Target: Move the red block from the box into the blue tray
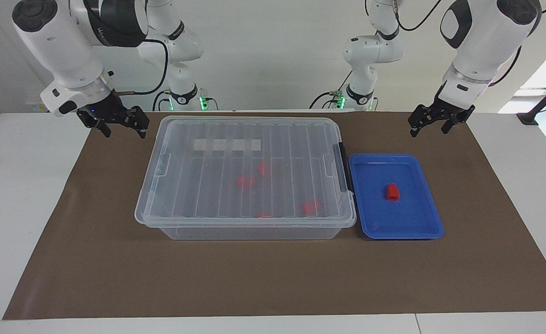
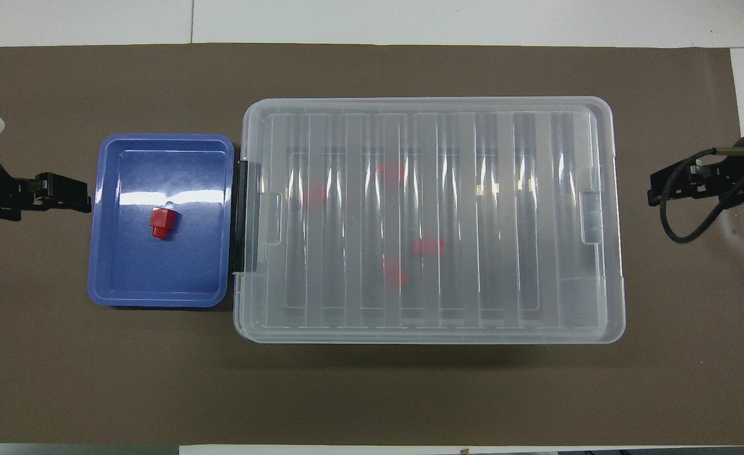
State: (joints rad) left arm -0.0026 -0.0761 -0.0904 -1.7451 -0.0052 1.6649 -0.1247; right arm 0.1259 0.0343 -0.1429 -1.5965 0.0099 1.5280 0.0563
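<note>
The red block (image 1: 392,192) lies in the middle of the blue tray (image 1: 379,220), and shows there in the overhead view too (image 2: 161,222). The tray (image 2: 157,278) stands against the latch end of the box (image 1: 208,185), toward the left arm's end of the table. The box (image 2: 473,221) has its ribbed lid shut, with several red pieces (image 1: 246,182) dimly visible inside. My left gripper (image 1: 431,128) hangs open and empty over the mat beside the tray (image 2: 84,197). My right gripper (image 1: 124,131) hangs open and empty over the mat at the box's other end (image 2: 656,193).
A brown mat (image 1: 273,278) covers the table under the box and tray. A black latch (image 1: 343,167) sits on the box's end next to the tray. A white strip (image 1: 227,145) shows on the lid.
</note>
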